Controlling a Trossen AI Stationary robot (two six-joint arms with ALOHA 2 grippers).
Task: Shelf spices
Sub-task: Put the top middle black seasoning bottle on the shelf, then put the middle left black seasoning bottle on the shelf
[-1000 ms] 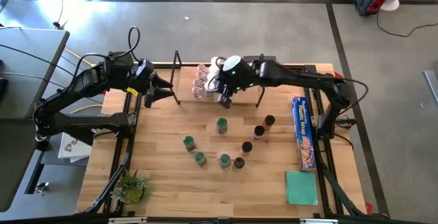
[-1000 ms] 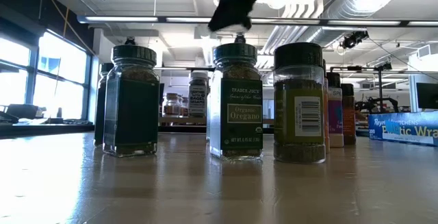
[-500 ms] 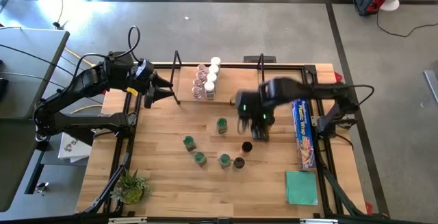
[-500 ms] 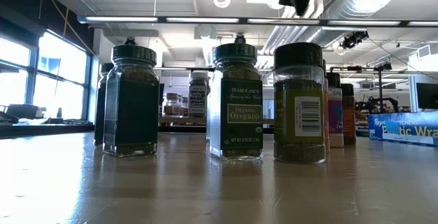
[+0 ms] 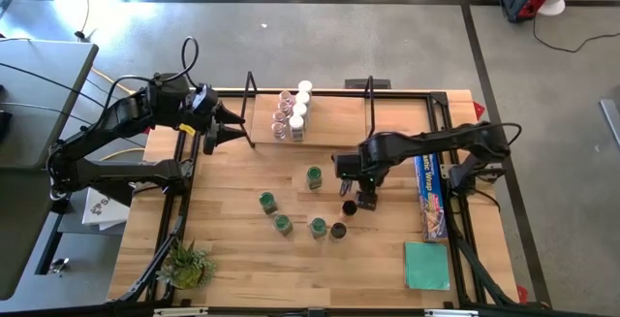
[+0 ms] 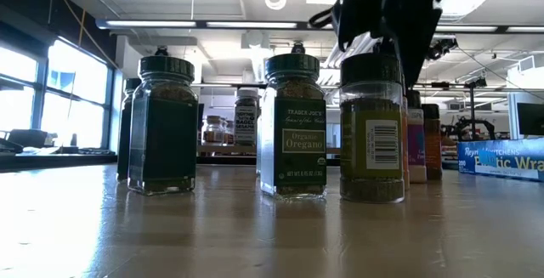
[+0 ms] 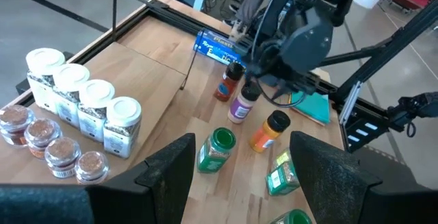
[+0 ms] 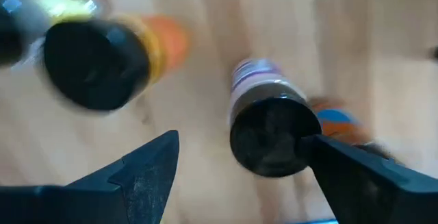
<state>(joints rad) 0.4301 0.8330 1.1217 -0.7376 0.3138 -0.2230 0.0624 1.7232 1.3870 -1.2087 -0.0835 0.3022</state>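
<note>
Presently the right tool [image 5: 361, 189] is held low over the loose jars at mid-table, its fingers spread wide and empty, apparently so that the purple-labelled jar [image 8: 267, 125] under it can be straddled. An orange jar [image 8: 102, 56] stands just beside that one. On the shelf [image 5: 329, 118] at the far edge, white-capped jars [image 7: 85, 107] and clear-topped jars [image 7: 48, 142] are already lined up in rows (presumably to leave room). Green-topped jars [image 5: 281, 215] wait on the table [image 5: 232, 259]. The left tool [image 5: 225, 123] is parked left of the shelf, spread and empty.

Light wood table [image 5: 232, 259] w/ matt grain, clear glass jars [image 6: 293, 125] w/ glossy paper labels, black plastic caps.
</note>
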